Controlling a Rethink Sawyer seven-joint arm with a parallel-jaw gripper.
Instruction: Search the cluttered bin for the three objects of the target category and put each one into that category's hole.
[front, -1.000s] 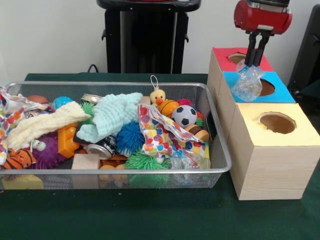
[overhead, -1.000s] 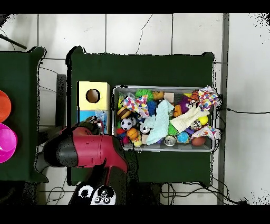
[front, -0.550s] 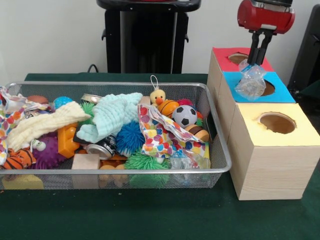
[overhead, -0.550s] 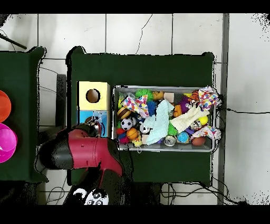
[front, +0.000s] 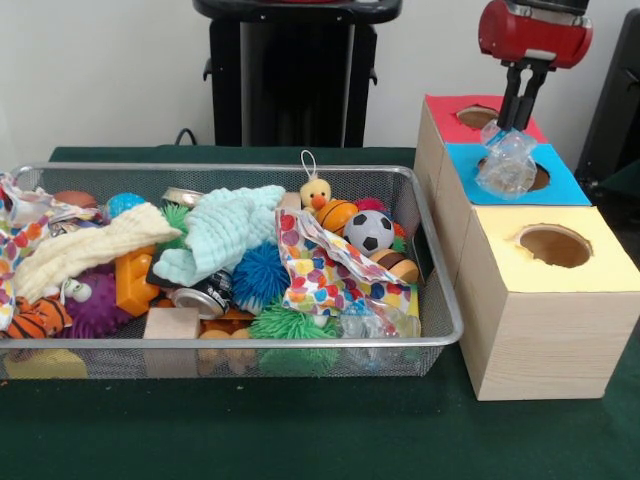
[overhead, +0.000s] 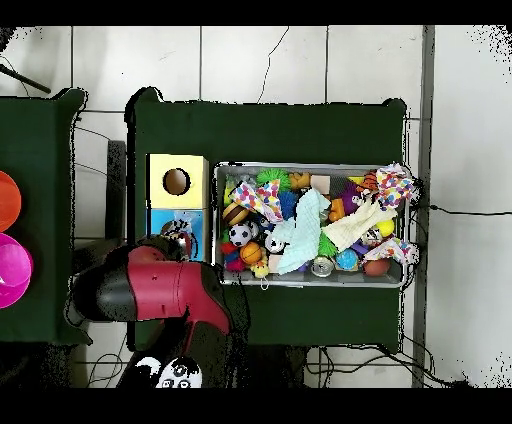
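Green-covered bench (front: 300, 440) under everything, pale wall behind. Clear crinkled plastic bag (front: 505, 165) hanging over the blue box's hole (front: 535, 176), pinched at its top corner by the pincer (front: 518, 122), clenched on it. Likely very light, limp and slippery; safest held by a gathered fold, as now, since a flat grip could slide off. Red box (front: 440, 108) behind, yellow box (front: 500, 250) in front, wire bin (front: 440, 300) of toys and cloth alongside.

crumpled clear plastic bag (front: 507, 163) dangling over the blue box's hole (front: 528, 176)
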